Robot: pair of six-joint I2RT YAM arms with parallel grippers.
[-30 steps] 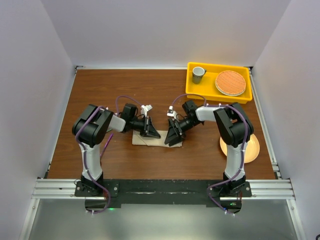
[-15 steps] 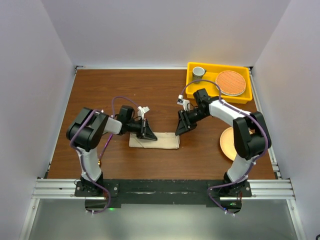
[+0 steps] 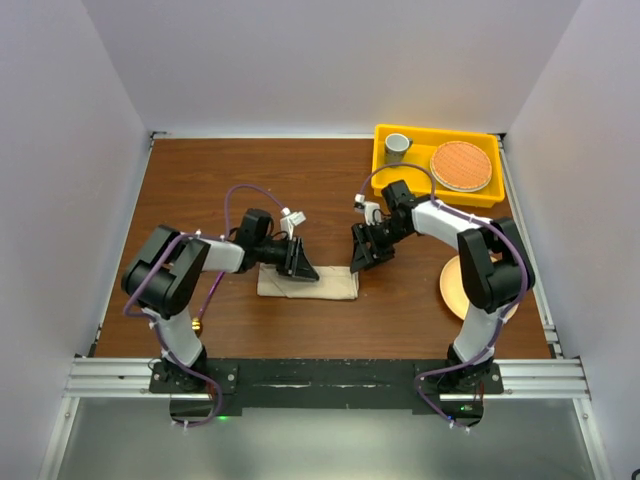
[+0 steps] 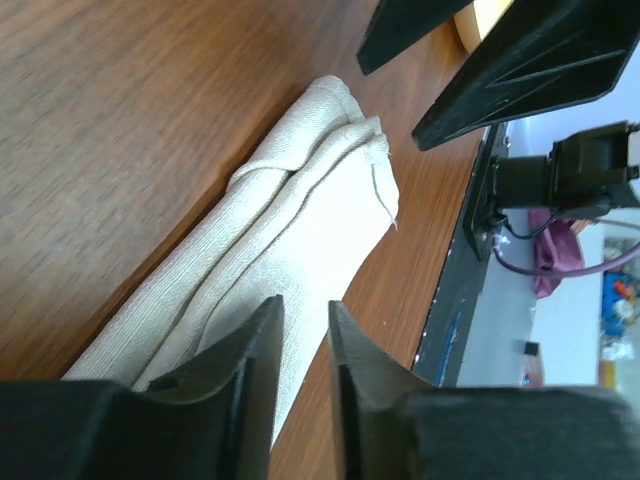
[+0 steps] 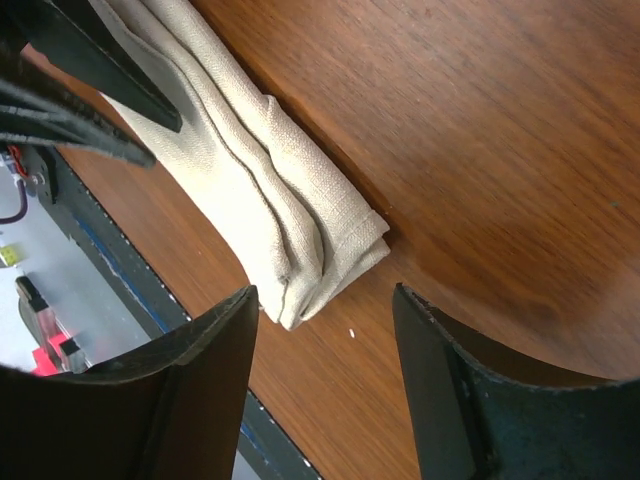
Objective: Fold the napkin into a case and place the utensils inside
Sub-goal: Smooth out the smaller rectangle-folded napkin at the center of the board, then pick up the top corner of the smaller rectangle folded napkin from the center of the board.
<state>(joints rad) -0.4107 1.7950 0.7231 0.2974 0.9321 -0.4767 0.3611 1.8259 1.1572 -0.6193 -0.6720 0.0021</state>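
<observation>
The brown wooden worktop (image 3: 250,190) carries everything. At its far right corner sits a yellow bin (image 3: 430,192). The napkin (image 3: 325,285) lies flat near the middle of the worktop, towards the near edge, folded into a narrow, long rectangle of several stacked layers; the left wrist view (image 4: 300,230) shows its rounded folds running lengthwise, and the right wrist view (image 5: 260,190) shows its squared-off end. A round peach plate (image 3: 450,285) rests on the worktop at the right, partly hidden behind the right arm. Inside the bin lies a round orange woven disc (image 3: 461,165). The left pincer (image 3: 300,262) hangs over the middle of the napkin; its fingers stand a narrow gap apart (image 4: 302,310) with nothing clamped between them. The right pincer (image 3: 358,255) is at the napkin's right end, released, its jaws spread wide (image 5: 322,295) above the cloth's end and gripping nothing. A small grey cup (image 3: 397,146) stands in the bin's left part.
</observation>
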